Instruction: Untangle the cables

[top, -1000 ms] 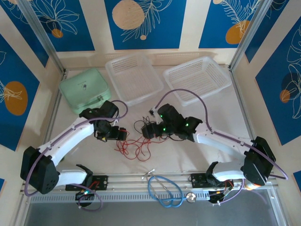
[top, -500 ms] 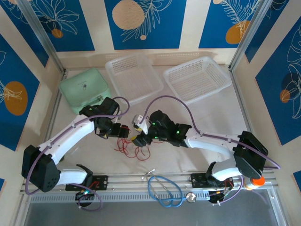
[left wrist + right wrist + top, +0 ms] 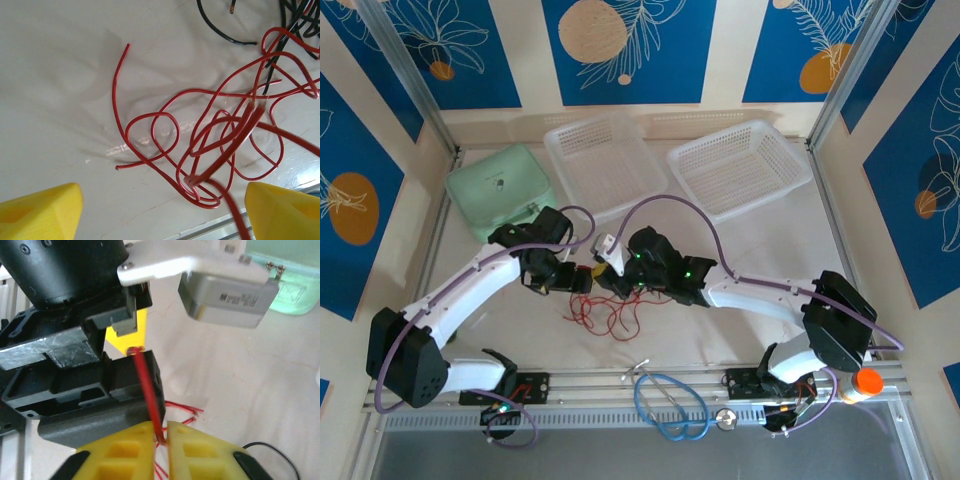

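Note:
The cables (image 3: 606, 314) lie as a loose red tangle on the table in front of both grippers, with black strands (image 3: 220, 31) at its far side. My left gripper (image 3: 162, 210) hangs open above the red loops (image 3: 210, 145), its yellow fingers (image 3: 42, 207) far apart; one blurred red strand rises between them near the right finger. In the top view it (image 3: 580, 281) is right beside my right gripper (image 3: 604, 277). My right gripper (image 3: 160, 432) is shut on one red cable (image 3: 147, 390), whose free end points at the left gripper's body (image 3: 75, 375).
A mint-green case (image 3: 500, 190) sits at the back left, with two white mesh baskets (image 3: 605, 165) (image 3: 740, 165) behind the arms. A blue stethoscope lies on the front rail. An orange-capped bottle (image 3: 865, 385) stands at the front right.
My right arm has swung left up to the left gripper and its jaws have shut on a red cable. The left gripper has moved only slightly and stayed open.

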